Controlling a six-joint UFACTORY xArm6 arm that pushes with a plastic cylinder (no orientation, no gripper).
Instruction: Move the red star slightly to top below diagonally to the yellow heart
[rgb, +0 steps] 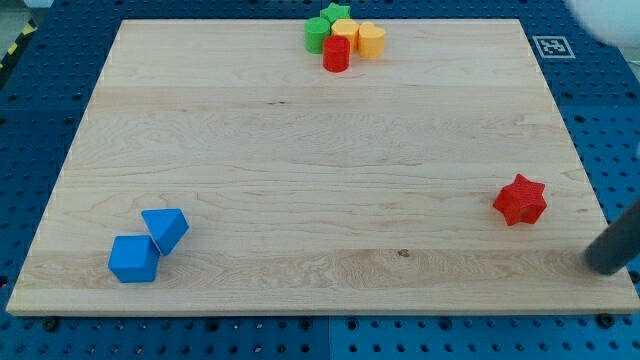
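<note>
The red star (520, 200) lies near the board's right edge, below mid-height. The yellow heart (372, 40) sits at the view's top centre, at the right end of a tight cluster. My tip (603, 264) is at the view's right, just inside the board's lower right edge. It is below and to the right of the red star and does not touch it. The rod slants up out of the view's right side.
The cluster also holds a green star (335, 13), a green cylinder (318, 35), a second yellow block (345, 29) and a red cylinder (336, 55). A blue cube (134, 259) and a blue triangular block (166, 228) touch at the lower left. A fiducial tag (553, 46) sits at the top right.
</note>
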